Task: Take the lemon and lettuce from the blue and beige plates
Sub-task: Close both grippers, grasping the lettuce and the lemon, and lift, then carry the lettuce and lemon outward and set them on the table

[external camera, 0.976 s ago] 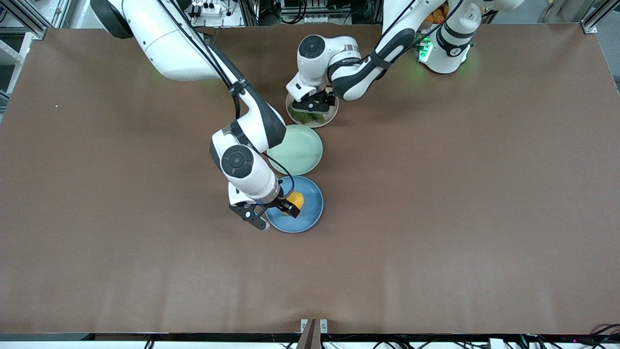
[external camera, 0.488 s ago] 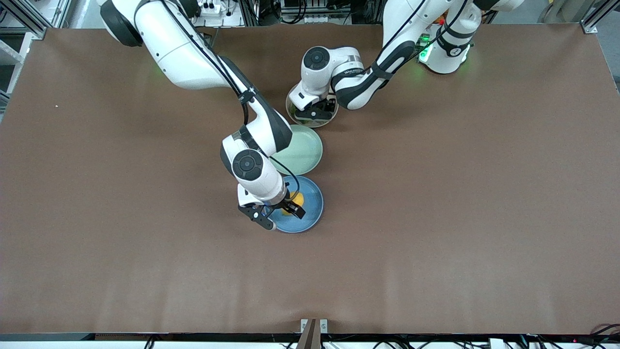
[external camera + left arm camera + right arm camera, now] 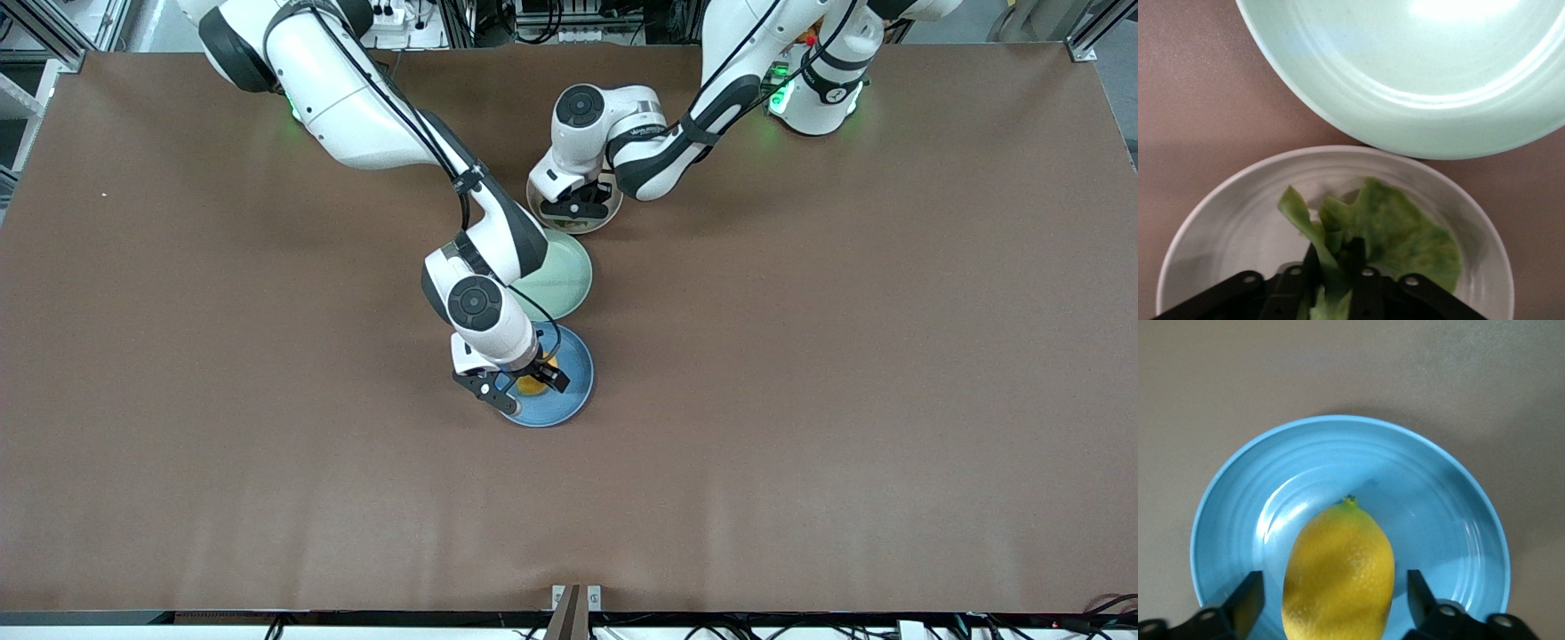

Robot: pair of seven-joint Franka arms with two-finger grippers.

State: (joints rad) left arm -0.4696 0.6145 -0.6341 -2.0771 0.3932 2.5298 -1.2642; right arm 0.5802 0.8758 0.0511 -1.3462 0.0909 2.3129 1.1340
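Observation:
A yellow lemon (image 3: 1338, 573) lies on the blue plate (image 3: 1431, 493), the plate nearest the front camera (image 3: 576, 404). My right gripper (image 3: 1336, 600) is down over it, open. One finger stands on each side of the lemon (image 3: 536, 382), with a gap showing on both sides. The green lettuce (image 3: 1405, 233) lies on the beige plate (image 3: 1225, 227), the plate closest to the robot bases (image 3: 608, 213). My left gripper (image 3: 1337, 267) is shut on the leaf's pale stem end, low in the plate. In the front view the left gripper (image 3: 576, 206) hides most of the leaf.
A pale green plate (image 3: 564, 280) with nothing on it sits between the other two, its rim close to both (image 3: 1405, 80). The right arm's forearm passes above its edge. Bare brown table surrounds the three plates.
My right gripper shifted over the lemon, came lower, and its fingers narrowed around it. The left gripper sank into the beige plate and closed on the lettuce.

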